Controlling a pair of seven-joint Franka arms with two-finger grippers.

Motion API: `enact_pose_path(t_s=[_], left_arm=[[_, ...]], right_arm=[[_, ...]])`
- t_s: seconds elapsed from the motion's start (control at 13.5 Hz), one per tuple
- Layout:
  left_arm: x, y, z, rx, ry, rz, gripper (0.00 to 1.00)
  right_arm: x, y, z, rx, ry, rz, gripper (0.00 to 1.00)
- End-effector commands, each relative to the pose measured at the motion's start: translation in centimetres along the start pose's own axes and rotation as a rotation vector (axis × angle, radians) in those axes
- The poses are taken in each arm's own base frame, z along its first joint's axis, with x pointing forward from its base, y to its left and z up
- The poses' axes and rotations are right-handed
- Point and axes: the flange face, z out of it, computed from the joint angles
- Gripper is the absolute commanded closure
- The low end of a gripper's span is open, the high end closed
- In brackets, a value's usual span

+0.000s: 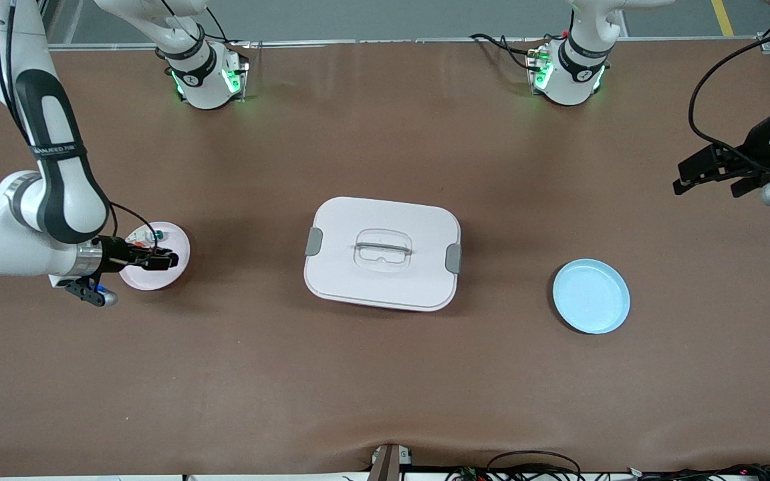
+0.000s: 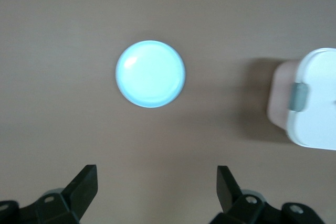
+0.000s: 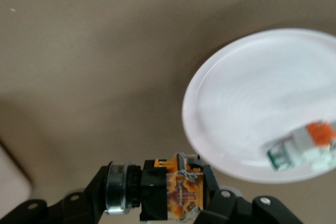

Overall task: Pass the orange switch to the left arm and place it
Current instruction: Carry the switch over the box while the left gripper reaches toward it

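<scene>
Sitting tight between the closed jaws of the right gripper (image 1: 166,259) is the orange switch (image 3: 178,193), up over the pink plate (image 1: 174,240). A small white-and-green part (image 3: 304,148) is lying on that plate. The box (image 1: 382,252) is resting between the pink plate and the blue plate (image 1: 591,296). The left gripper (image 2: 157,187) is moving with jaws wide open, above the table near the blue plate.

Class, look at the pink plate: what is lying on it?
On the pink plate lies a small white-and-green part with an orange bit. The right end effector, gripping the orange switch, covers part of the plate in the front view.
</scene>
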Motion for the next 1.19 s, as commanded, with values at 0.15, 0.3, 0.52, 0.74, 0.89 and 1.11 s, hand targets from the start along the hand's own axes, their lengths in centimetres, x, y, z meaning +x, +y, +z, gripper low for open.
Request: enact_pose_path(t_s=[0.15, 0.3, 0.52, 0.74, 0.89, 1.11], left_arm=[[-0.6, 2.7, -1.8, -0.195, -0.003, 0.03, 0.0], [-0.3, 3.5, -1.5, -0.297, -0.012, 0.034, 0.0], [0.8, 5.3, -0.1, -0.427, -0.035, 0.034, 0.0], [2.1, 7.7, 1.2, -0.561, -0.035, 0.013, 0.0], [2.3, 10.7, 1.7, -0.568, -0.01, 0.041, 0.0], [3.7, 14.1, 4.1, -0.639, 0.0, 0.035, 0.0]], right_arm=[[-3.5, -10.5, -5.9, 0.09, -0.1, 0.19, 1.0], [-5.7, -15.5, -8.3, 0.121, -0.108, 0.257, 1.0], [-9.4, -22.6, -9.5, 0.188, -0.149, 0.399, 1.0], [-12.7, -27.9, -10.0, 0.222, -0.174, 0.497, 1.0], [-14.3, -30.2, -11.1, 0.258, -0.185, 0.586, 1.0], [-16.8, -34.4, -11.1, 0.316, -0.165, 0.683, 1.0]])
